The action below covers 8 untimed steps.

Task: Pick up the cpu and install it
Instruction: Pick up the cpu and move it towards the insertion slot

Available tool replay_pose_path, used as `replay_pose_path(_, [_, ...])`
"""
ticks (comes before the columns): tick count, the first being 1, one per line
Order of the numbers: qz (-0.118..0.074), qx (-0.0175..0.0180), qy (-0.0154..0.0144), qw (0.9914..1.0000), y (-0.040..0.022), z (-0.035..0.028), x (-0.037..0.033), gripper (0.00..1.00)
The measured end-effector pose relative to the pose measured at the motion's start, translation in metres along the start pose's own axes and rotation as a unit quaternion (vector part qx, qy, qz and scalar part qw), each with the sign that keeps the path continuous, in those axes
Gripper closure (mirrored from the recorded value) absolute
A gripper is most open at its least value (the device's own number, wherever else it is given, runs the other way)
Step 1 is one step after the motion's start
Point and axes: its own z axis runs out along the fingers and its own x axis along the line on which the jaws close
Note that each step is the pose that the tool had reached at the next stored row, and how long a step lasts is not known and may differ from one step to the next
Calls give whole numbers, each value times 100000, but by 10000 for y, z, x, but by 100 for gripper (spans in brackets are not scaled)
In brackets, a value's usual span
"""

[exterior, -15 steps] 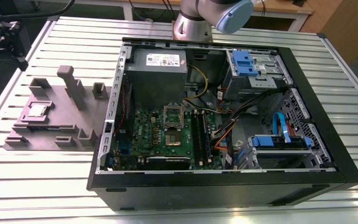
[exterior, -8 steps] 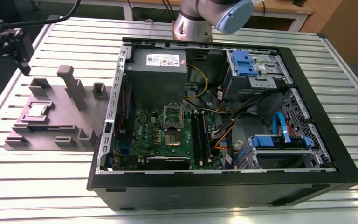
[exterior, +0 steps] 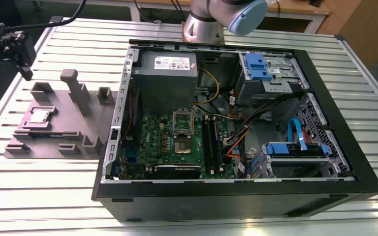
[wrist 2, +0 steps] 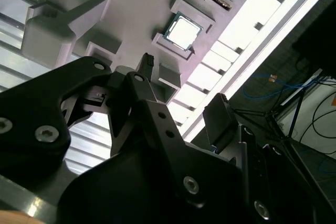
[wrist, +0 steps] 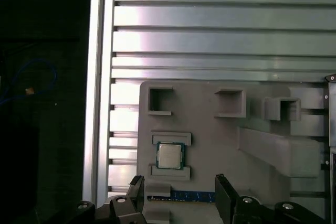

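The gripper [wrist: 181, 195] sits closest to the lens in the first wrist view. Its two black fingers [wrist: 137, 190] stand apart with nothing between them.

Under everything runs the slatted aluminium worktop [exterior: 45, 196]. The open computer case [exterior: 241, 196] lies on its side across the middle and the exterior view's right. Its motherboard [exterior: 175, 142] faces up and its cpu socket is still empty.

At the exterior view's left, just beside the case, is a grey fixture tray [exterior: 51, 142] with raised blocks and pockets. The cpu [exterior: 40, 116] lies flat in one shallow pocket of that tray, silver top upward. It is well apart from the case.

The gripper hangs above the far left of the tray, so the cpu lies below it and a little nearer. In the first wrist view the cpu [wrist: 169, 156] shows just ahead of the fingertips, closer to one finger than the other. Being square, it has no long axis, and its edges look roughly squared to the line between the fingers. By my judgement, the gap between them looks wider than the chip.
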Motion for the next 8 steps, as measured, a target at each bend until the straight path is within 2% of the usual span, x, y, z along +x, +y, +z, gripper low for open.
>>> replay_pose_path(5, [-43,5,7,100000,0,1,0,35])
replay_pose_path(8, [-970,21,53,99995,-1,7,0,35])
